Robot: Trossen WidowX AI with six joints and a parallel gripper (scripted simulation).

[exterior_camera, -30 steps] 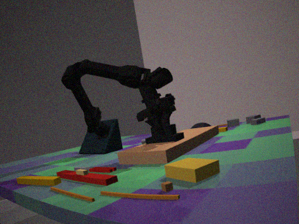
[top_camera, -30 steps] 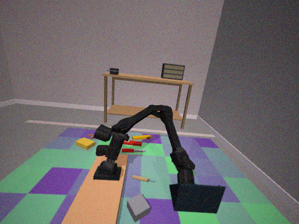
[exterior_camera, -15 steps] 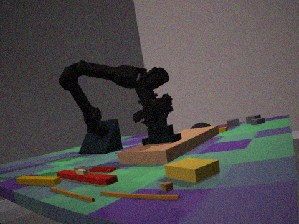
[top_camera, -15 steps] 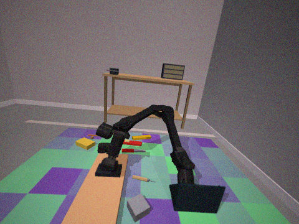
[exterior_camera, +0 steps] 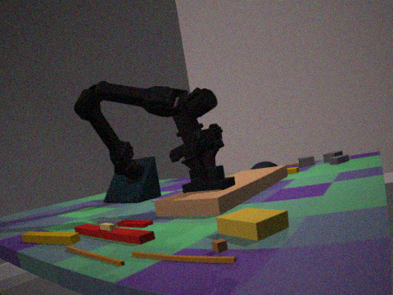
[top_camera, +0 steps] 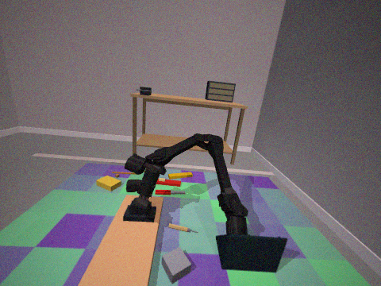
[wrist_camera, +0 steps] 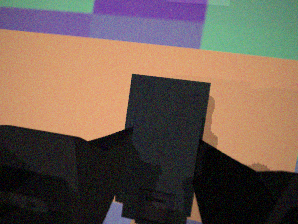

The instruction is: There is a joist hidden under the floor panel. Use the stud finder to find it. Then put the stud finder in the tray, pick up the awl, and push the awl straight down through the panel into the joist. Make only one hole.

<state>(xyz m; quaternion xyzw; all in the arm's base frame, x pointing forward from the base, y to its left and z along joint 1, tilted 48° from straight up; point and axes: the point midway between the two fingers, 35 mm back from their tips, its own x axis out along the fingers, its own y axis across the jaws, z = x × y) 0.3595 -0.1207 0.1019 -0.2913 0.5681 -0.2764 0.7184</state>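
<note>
The orange-tan floor panel [top_camera: 117,253] [exterior_camera: 188,206] [wrist_camera: 60,85] is a long raised board. My gripper [top_camera: 143,202] [exterior_camera: 205,161] [wrist_camera: 162,134] is shut on the dark stud finder [top_camera: 139,215] [exterior_camera: 209,185] [wrist_camera: 170,100], upright at the panel's far end in the top view. Its base appears to rest on the panel's top. Any marking or light on it is too dark to read. A tan-handled tool with a thin grey tip, seemingly the awl [top_camera: 179,227], lies beside the panel. No joist shows. I cannot make out the tray.
A red-handled tool [top_camera: 163,192], a red bar [top_camera: 170,183] [exterior_camera: 123,234] and a yellow bar [top_camera: 180,175] [exterior_camera: 51,238] lie beyond the panel. A yellow block [top_camera: 109,183] [exterior_camera: 251,223] and a grey block [top_camera: 176,263] lie beside it. The arm stands at a dark wedge-shaped mount [top_camera: 252,254] [exterior_camera: 143,184].
</note>
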